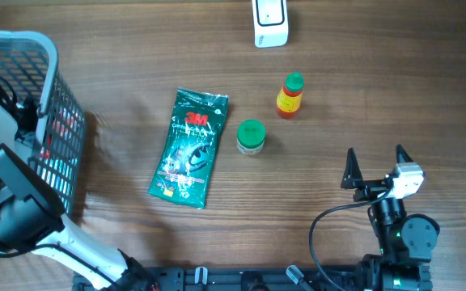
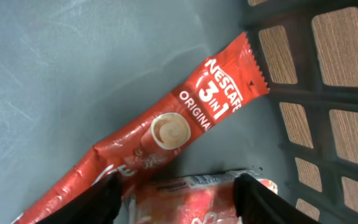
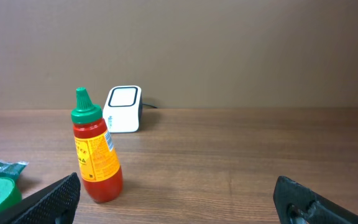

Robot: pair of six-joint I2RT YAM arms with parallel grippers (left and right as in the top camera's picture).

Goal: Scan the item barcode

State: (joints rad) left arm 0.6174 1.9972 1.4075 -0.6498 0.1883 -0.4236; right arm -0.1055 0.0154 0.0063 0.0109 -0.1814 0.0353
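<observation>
A red packet [image 2: 197, 196] lies on the floor of the basket [image 2: 316, 94], in the corner by its mesh wall. The left gripper [image 2: 182, 196] reaches down into the basket with one finger on each side of this packet. The view is cut off at the bottom edge, so I cannot tell whether the fingers pinch it or only stand beside it. A long red coffee sachet [image 2: 173, 127] lies slantwise just beside it.

Outside the basket [image 1: 51, 48], a green pack [image 1: 189, 147], a green-lidded jar [image 1: 251, 137] and a sauce bottle [image 1: 290, 95] rest on the table. The white scanner [image 1: 270, 23] stands at the far edge. The right gripper [image 1: 375, 158] hangs spread wide, holding nothing, near the front right.
</observation>
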